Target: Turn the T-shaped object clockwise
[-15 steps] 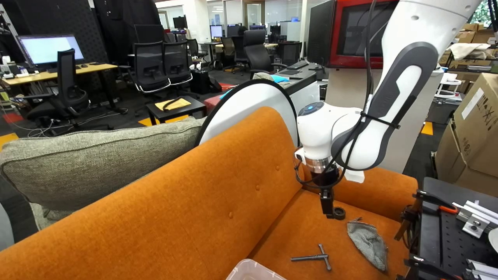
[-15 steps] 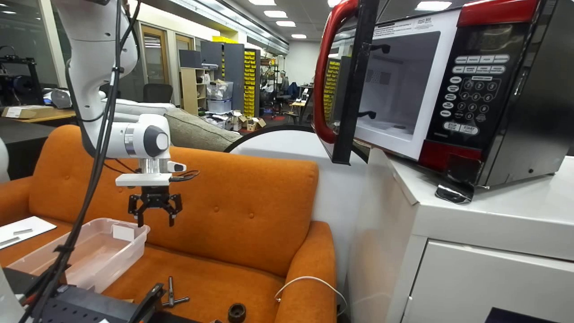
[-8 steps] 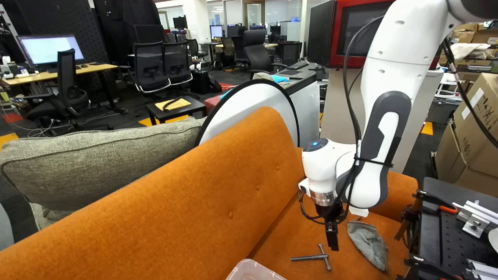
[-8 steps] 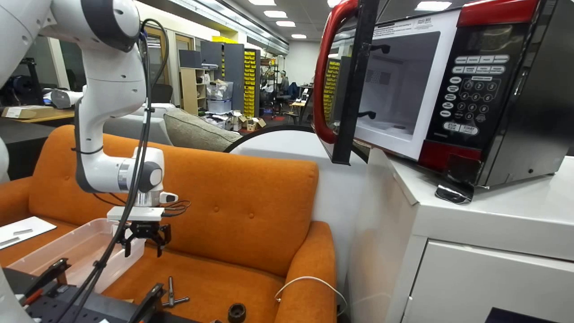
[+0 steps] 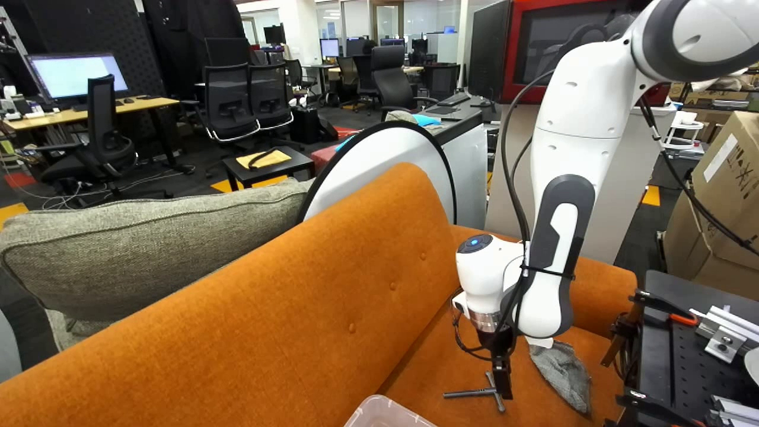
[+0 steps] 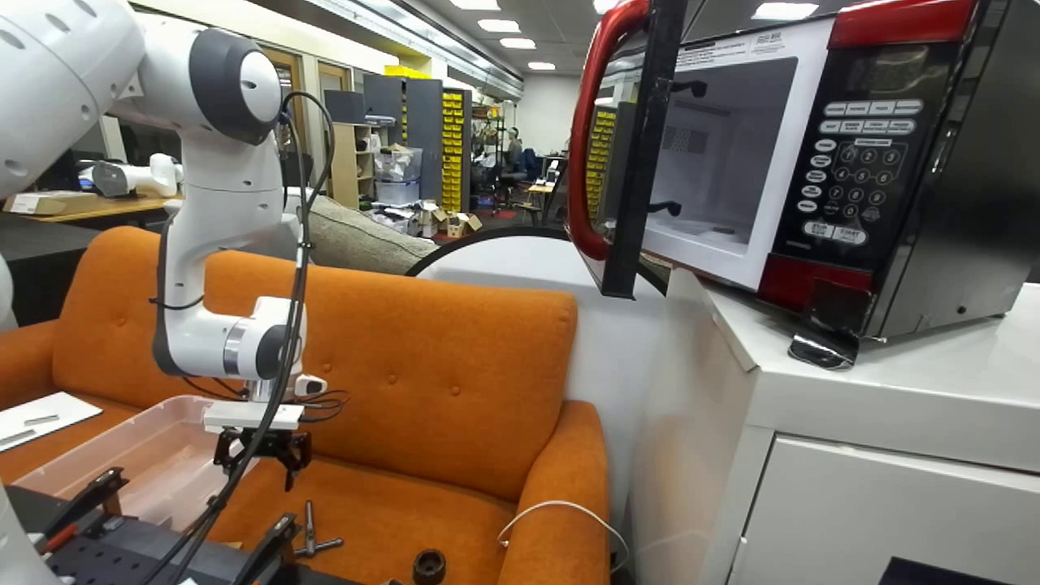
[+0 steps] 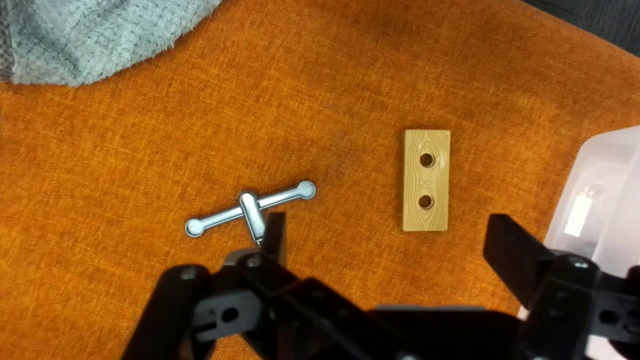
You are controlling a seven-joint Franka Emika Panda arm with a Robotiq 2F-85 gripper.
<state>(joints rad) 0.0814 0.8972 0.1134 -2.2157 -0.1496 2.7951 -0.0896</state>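
Your gripper (image 7: 385, 220) hangs above the sofa (image 7: 350, 115), jaws set wide, partly obstructing the wrist view of the T-shaped tool (image 7: 252, 215).

"Anything patterned on that orange sofa (image 6: 439, 349)?"

"The toy plank (image 7: 426, 181), yes: tan, with darker wood-grain lines curling into rings"

"And the T-shaped object (image 7: 253, 215) on the sofa?"

"Silvery grey in the wrist view; the cloth (image 7: 105, 40) on the sofa is grey too, the gripper (image 7: 386, 230) above the sofa black"

"What's behind the sofa, colour-wise?"

"A flecked grey-green cushion (image 5: 148, 255) and a white disc (image 5: 385, 148) rimmed in black; near the sofa, a red, white and black microwave (image 6: 861, 183)"
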